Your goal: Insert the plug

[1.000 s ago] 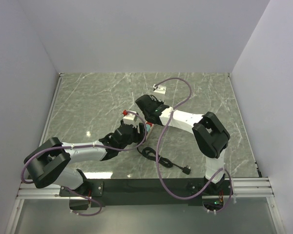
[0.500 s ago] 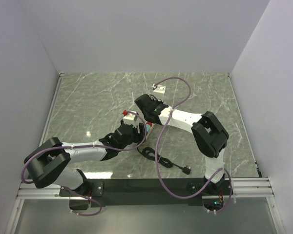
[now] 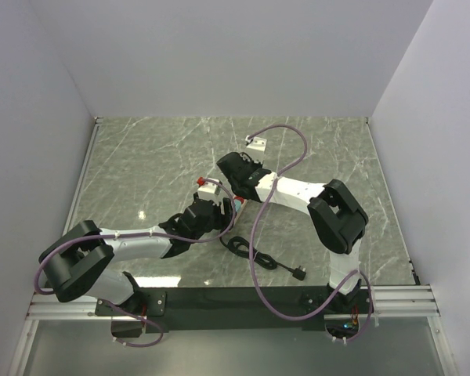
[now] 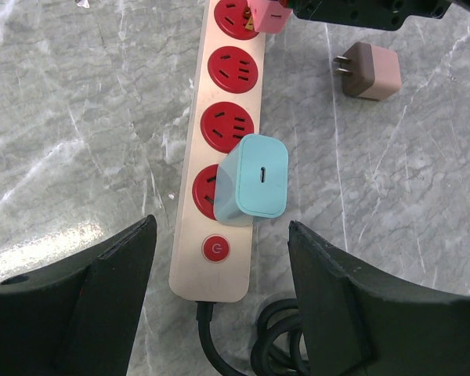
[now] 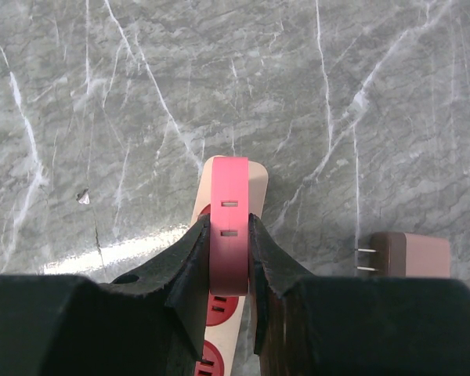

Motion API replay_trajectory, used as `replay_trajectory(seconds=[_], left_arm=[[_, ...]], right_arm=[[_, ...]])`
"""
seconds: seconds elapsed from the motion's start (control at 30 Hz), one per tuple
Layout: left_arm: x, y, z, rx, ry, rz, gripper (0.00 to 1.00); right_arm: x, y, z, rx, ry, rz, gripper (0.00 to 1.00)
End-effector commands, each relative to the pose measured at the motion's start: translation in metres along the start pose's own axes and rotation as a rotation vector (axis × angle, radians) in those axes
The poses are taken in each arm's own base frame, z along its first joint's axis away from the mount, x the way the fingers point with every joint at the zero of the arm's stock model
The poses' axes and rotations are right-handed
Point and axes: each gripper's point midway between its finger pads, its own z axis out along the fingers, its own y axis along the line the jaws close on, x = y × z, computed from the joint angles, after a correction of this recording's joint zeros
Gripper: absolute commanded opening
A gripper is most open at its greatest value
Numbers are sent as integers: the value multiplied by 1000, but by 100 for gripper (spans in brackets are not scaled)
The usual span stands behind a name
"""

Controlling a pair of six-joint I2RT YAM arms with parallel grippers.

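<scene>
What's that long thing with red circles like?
The power strip lies flat on the marble table: long, cream plastic, with a row of red sockets, a red button at one end and a black cord leaving there. A light-blue charger sits in the socket beside the button; the right gripper holds a pink plug at the far socket.

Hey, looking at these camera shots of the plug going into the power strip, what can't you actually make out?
- Pink plug's prongs: right wrist view, hidden by its own body and the black fingers; left wrist view, in sight just below the top edge.
- Beige power strip with red sockets, far end: left wrist view, past the top edge.
- Black coiled cord: left wrist view, cut by the bottom edge.
</scene>
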Motion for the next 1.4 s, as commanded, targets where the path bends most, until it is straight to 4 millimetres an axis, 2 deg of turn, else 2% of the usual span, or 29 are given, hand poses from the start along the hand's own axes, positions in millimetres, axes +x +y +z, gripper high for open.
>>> replay_trajectory(seconds=[0.0,0.87,1.37], left_arm=[[-10,-9,1,24,-29,-22,74],[-10,-11,2,30,-25,-19,74],[-8,-11,3,29,-19,-17,74]], right_arm=[[-20,-3,-2,21,-57,59,0],[-32,-14,-6,52,-99,81,0],[-22,-3,-1,29,-66,63,0]])
